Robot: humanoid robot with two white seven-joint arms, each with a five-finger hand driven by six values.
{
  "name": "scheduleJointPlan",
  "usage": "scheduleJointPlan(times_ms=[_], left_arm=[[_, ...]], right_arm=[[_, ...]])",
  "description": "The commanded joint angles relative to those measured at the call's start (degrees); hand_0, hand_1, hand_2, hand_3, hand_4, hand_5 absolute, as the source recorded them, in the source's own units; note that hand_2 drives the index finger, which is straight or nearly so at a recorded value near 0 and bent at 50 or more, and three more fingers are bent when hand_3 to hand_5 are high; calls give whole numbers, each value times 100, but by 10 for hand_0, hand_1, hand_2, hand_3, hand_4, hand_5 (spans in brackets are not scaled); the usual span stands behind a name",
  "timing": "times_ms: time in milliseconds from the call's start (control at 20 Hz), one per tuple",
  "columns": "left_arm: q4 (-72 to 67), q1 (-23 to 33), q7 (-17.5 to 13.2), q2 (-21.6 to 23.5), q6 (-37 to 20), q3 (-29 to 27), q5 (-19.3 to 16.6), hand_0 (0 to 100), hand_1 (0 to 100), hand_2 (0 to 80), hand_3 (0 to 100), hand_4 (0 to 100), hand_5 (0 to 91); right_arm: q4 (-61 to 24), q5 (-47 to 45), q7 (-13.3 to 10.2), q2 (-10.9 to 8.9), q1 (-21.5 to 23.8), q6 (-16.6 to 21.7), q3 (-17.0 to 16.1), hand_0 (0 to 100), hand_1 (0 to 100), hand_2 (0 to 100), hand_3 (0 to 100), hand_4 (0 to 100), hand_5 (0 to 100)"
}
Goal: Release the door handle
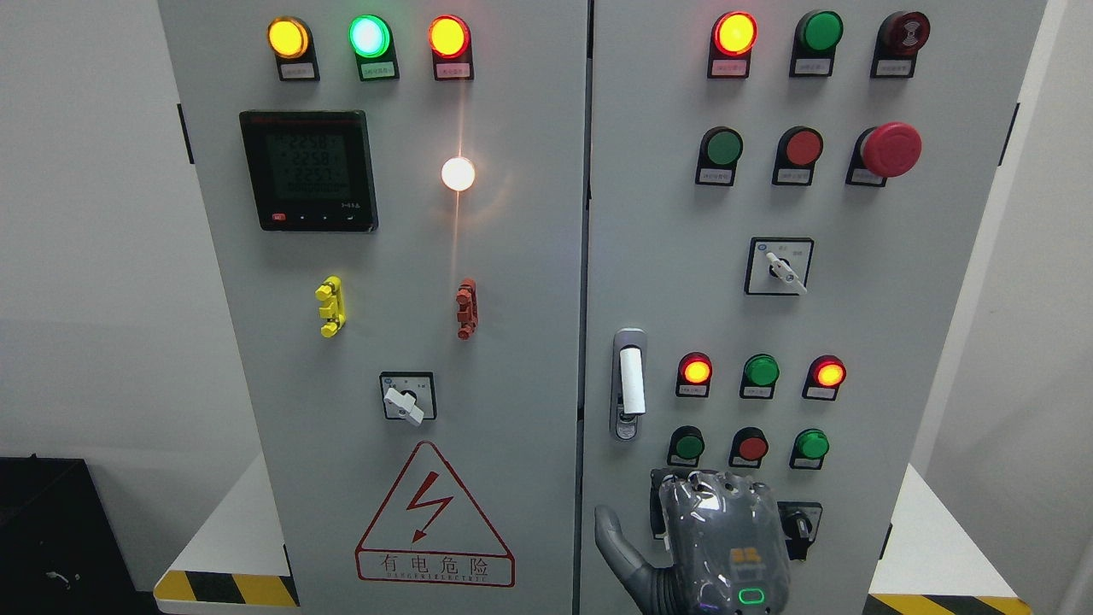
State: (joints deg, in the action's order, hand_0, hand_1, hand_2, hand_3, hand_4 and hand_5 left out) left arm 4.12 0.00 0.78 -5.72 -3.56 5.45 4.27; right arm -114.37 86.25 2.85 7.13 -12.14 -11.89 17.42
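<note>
One hand, its side unclear, hangs low before the grey cabinet's right door, thumb spread, grasping nothing. The door handle stands above, apart. White walls flank the cabinet.

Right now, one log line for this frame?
right hand below door handle | no contact | handle released | left hand unseen

White door handle, upright in chrome plate (ungrasped), right door's left edge
</note>
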Motion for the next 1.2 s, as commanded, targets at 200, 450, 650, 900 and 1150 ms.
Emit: scheduleJointPlan(times_ms=[200, 450, 650, 900, 1150], left_arm=[[1, 97, 1, 0, -5, 0, -5, 120, 556, 0, 0, 0, 0], [1, 97, 1, 0, -5, 0, 4, 120, 556, 0, 0, 0, 0], [1, 97, 1, 0, -5, 0, -5, 120, 556, 0, 0, 0, 0], [1, 97, 1, 0, -5, 0, -5, 120, 556, 0, 0, 0, 0], [1, 97, 1, 0, -5, 0, 4, 120, 556, 0, 0, 0, 0]], right_arm=[[178, 41, 163, 8, -649, -33, -28, 246, 225, 993, 1000, 1000, 1000], [441, 41, 163, -1, -904, -252, -19, 241, 226, 991, 1000, 1000, 1000], [618, 49, 146, -1, -1115, -323, -45, 232, 239, 989, 1000, 1000, 1000], [706, 49, 146, -9, -1247, -323, -72, 233, 244, 989, 1000, 1000, 1000], [908, 49, 146, -9, -1388, -323, -81, 245, 247, 987, 1000, 1000, 1000]])
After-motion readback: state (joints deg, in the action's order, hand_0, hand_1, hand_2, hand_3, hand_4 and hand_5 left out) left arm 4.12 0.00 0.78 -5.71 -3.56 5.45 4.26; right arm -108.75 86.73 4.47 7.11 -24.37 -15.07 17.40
